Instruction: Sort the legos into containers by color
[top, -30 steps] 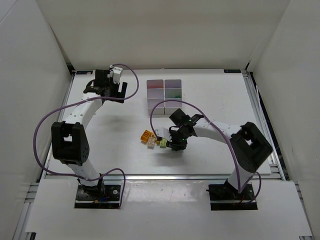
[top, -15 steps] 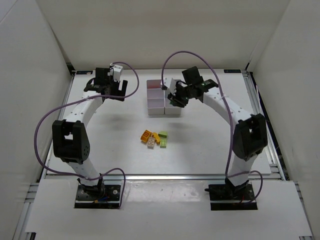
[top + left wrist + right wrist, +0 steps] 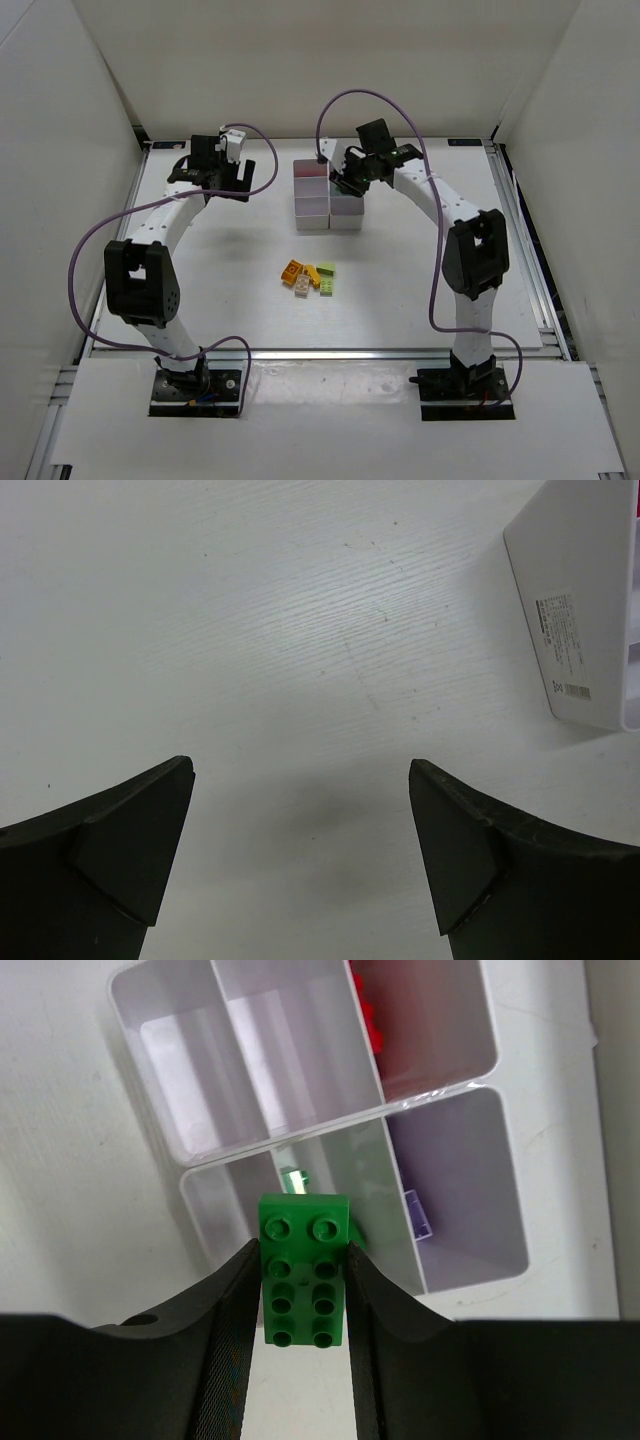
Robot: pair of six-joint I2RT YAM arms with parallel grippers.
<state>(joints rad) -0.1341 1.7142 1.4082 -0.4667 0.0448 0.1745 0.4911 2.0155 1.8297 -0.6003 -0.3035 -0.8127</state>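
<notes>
While over the containers (image 3: 150, 1070), green lego (image 3: 305, 1280) tight in the right pincer (image 3: 300, 1250); left pincer (image 3: 300, 768) wide apart.

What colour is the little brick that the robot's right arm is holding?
Green. The brick shows best in the right wrist view.

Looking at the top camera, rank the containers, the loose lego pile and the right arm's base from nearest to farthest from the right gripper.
1. The containers: right beneath the right gripper, which holds a green lego, at the far middle.
2. The loose legos: in the middle, toward the arms' bases and slightly left.
3. The right arm's base: near edge, right side.
</notes>
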